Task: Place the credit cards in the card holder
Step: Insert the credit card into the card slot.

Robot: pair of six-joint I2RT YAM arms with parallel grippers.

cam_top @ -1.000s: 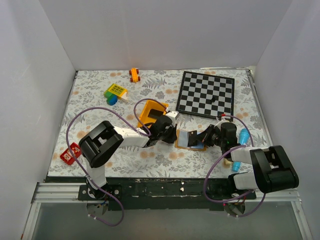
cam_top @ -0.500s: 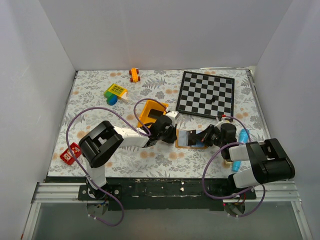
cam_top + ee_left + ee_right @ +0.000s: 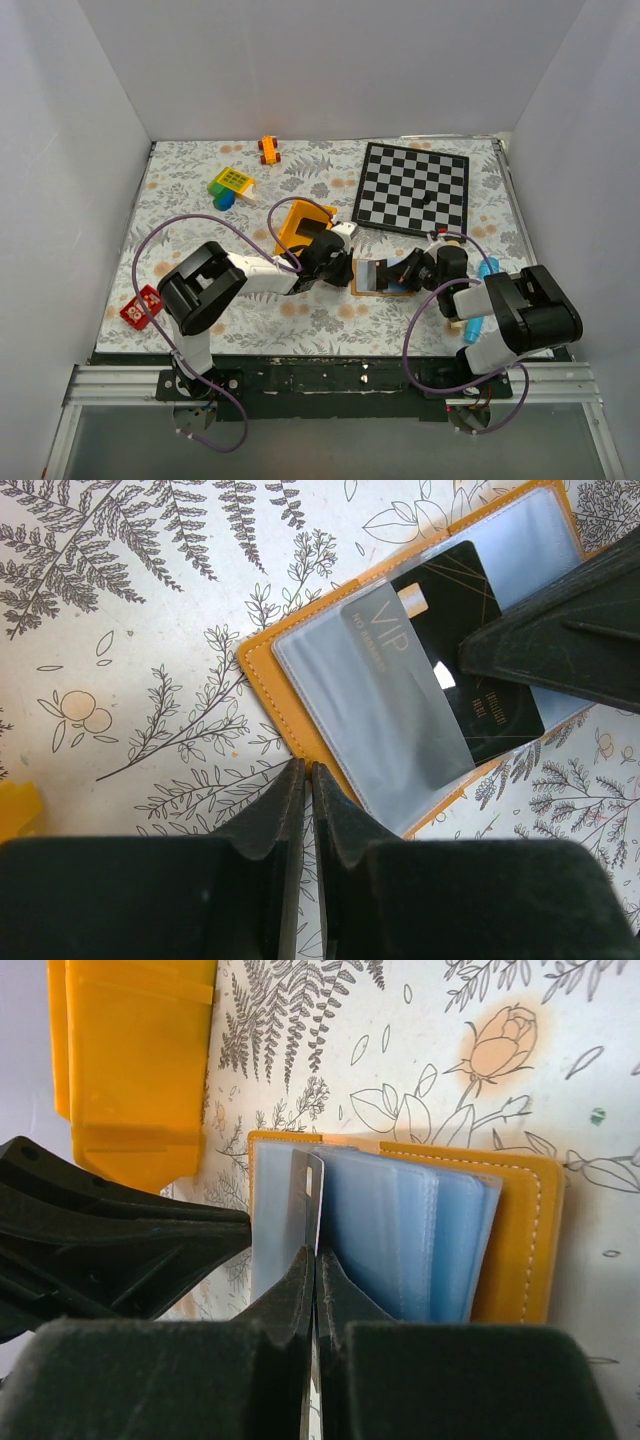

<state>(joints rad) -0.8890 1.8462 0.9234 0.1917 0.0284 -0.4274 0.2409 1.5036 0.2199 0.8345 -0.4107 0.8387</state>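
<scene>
Right gripper [image 3: 315, 1260], clamped on the thin black plastic credit card [image 3: 455, 590], has crept toward 9 o'clock, so it's partway under the clear sleeve [image 3: 400, 720] of the tan leather card holder [image 3: 265, 680] around the table's [image 3: 200, 200] 4 o'clock, left gripper [image 3: 306, 775] pinched shut beside its edge.

Chequered board [image 3: 412, 188], yellow bin [image 3: 294, 218], orange toy car [image 3: 268, 149], red block [image 3: 141, 305]

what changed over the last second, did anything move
The right gripper, shut on a black credit card, has slid left over the open card holder, its arm swinging in behind it; the card now sits partly inside a clear sleeve. Nothing was let go. The left gripper stays shut at the holder's edge; holder, chequered board and yellow bin have not moved.
</scene>
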